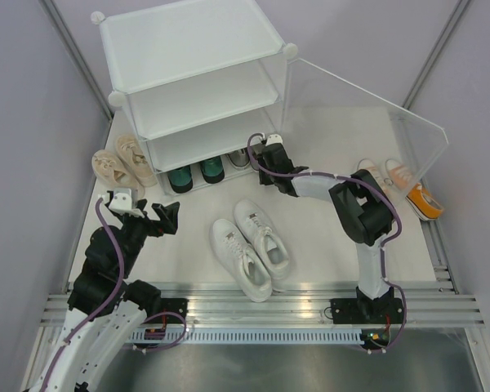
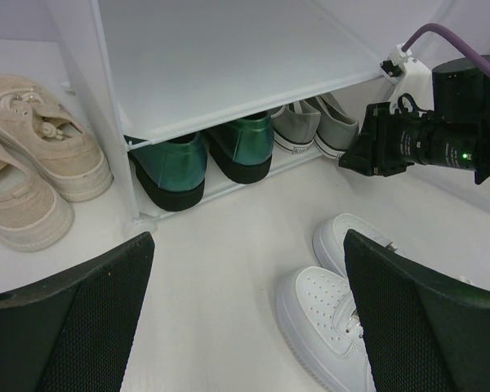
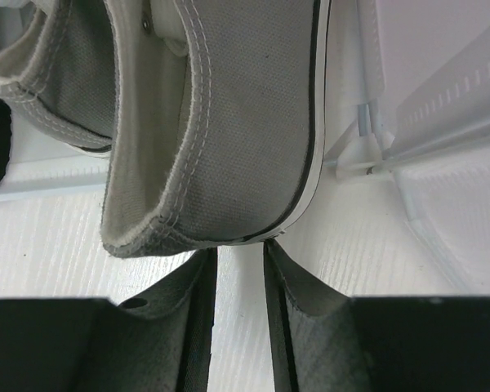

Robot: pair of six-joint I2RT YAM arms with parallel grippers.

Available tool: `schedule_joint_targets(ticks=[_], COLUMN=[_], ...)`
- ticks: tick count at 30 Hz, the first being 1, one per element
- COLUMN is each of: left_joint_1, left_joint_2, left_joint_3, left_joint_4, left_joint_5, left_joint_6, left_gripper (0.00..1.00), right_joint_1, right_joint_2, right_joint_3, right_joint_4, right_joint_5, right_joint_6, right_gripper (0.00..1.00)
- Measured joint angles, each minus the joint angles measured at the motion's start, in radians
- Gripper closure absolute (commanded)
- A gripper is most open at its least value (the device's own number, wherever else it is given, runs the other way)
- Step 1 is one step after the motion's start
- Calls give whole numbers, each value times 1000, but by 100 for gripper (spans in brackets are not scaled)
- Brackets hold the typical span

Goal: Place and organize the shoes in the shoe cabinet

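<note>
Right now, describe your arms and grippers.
Both arms, left arm and right arm, mix white links with black joints, each with a purple cable. The left gripper and right gripper have black wedge-shaped fingers with a fine mesh texture.

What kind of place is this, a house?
Probably a robot lab, not a house: a left arm and right arm bolted to a metal rail, and plain grey walls close around a white table with a shoe cabinet on it.

Ten shoes [image 1: 242,260]: one beige pair [image 1: 108,167], one green pair [image 1: 180,177], one grey pair [image 2: 298,126], one white pair [image 1: 265,237], one orange pair [image 1: 425,202]. One cabinet [image 1: 188,41], three shelves [image 1: 204,98]. Two arms [image 1: 363,212].
</note>
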Motion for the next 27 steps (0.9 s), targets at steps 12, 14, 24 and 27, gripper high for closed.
schedule_joint_targets(ticks=[12, 14, 24, 27], left_joint_1=[0, 0, 0, 0], left_joint_2=[3, 3, 4, 4], left_joint_3=[0, 0, 0, 0], left_joint_4=[0, 0, 0, 0], left_joint_5=[0, 0, 0, 0], left_joint_6=[0, 0, 0, 0], left_gripper=[0, 0, 0, 0], right_joint_1=[-10, -10, 69, 105], right_joint_2=[-94, -150, -227, -174], right_joint_3=[-142, -201, -254, -189], right_joint_4=[130, 172, 354, 376], right_joint_5=[-5, -6, -72, -69], right_joint_6=[11, 19, 56, 56], right_gripper=[41, 47, 69, 69])
